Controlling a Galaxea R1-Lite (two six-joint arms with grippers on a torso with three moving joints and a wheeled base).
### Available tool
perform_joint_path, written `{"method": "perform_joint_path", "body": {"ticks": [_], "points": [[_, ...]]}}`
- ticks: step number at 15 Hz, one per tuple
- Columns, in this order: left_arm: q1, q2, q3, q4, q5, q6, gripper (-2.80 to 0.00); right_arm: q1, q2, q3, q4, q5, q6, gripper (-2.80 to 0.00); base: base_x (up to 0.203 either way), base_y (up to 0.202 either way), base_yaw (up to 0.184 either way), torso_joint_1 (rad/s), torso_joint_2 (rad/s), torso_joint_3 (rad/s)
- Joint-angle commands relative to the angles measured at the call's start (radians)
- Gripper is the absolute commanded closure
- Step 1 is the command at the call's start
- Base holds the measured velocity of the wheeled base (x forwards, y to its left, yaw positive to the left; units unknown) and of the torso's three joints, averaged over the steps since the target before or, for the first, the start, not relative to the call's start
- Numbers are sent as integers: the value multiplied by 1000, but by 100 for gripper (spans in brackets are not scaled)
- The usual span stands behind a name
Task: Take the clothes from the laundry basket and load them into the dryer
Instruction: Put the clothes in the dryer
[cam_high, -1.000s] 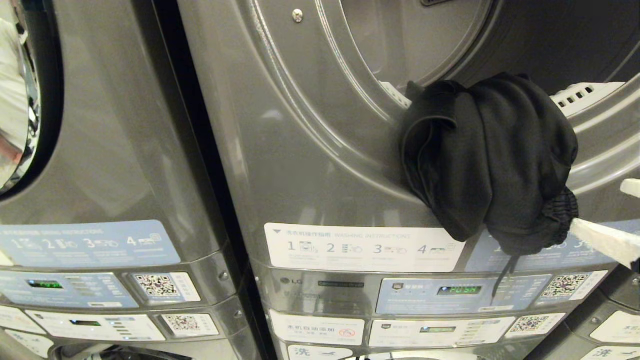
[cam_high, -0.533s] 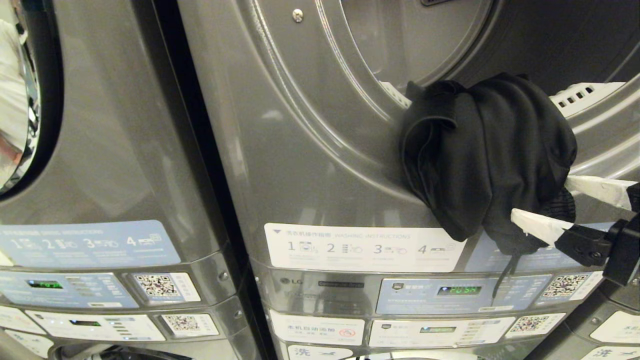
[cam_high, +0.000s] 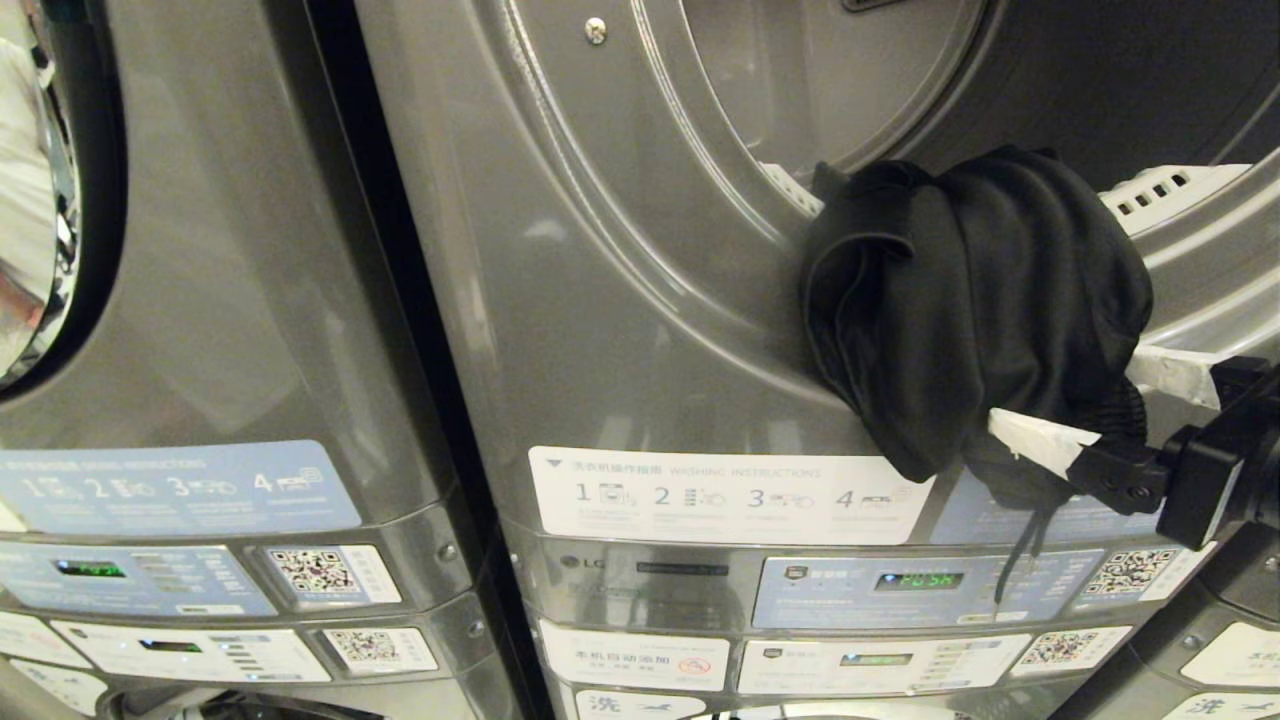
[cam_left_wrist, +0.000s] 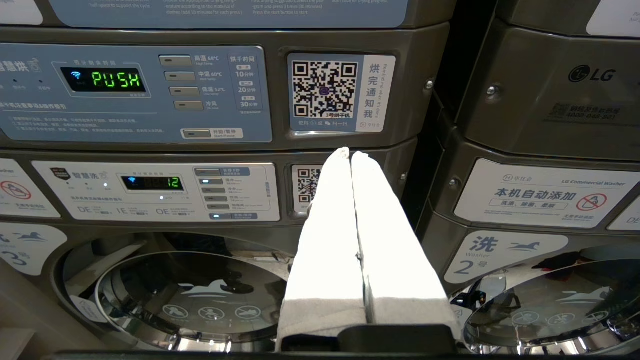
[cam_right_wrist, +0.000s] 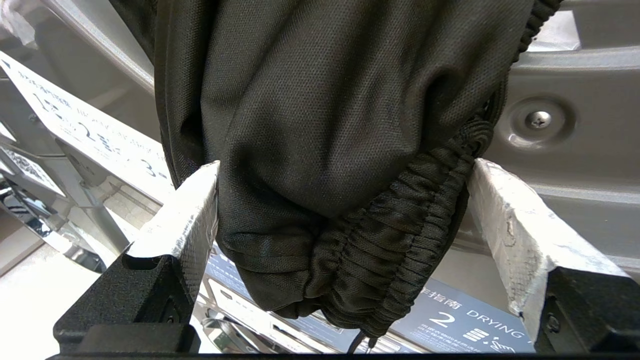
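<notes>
Black garment (cam_high: 975, 310), bunched, draped over lower lip of dryer opening (cam_high: 1190, 215), elasticated hem dangling outside against front panel. Right gripper (cam_high: 1090, 405) just below that lip, jaws spread wide, straddling hem, not yet clenched. Best to close on thick gathered waistband, then lift over lip and deep into drum. Left gripper (cam_left_wrist: 352, 155) parked by lower control panels, pressed together, empty.

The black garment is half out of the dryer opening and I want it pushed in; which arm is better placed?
Right. The right gripper stands open around the black garment's hanging end at the dryer opening. The left gripper, shut, points at lower control panels.
</notes>
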Motion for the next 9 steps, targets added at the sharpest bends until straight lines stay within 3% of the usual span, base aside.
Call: {"method": "perform_joint_path", "body": {"ticks": [1,7,8,9], "points": [[0,-2,0,-1,0,0,0,0,7,1,-2,0,-1,-280,0,0,0,0,0,0],[1,-1,0,-1,0,0,0,0,7,0,-4,0,-3,-280,0,0,0,0,0,0],[0,-2,0,-1,0,0,0,0,7,-5,-4,-2,-5,0,0,0,0,0,0,0],[0,-1,0,-1,0,0,0,0,7,-8,-3,-3,-7,0,0,0,0,0,0,0]]}}
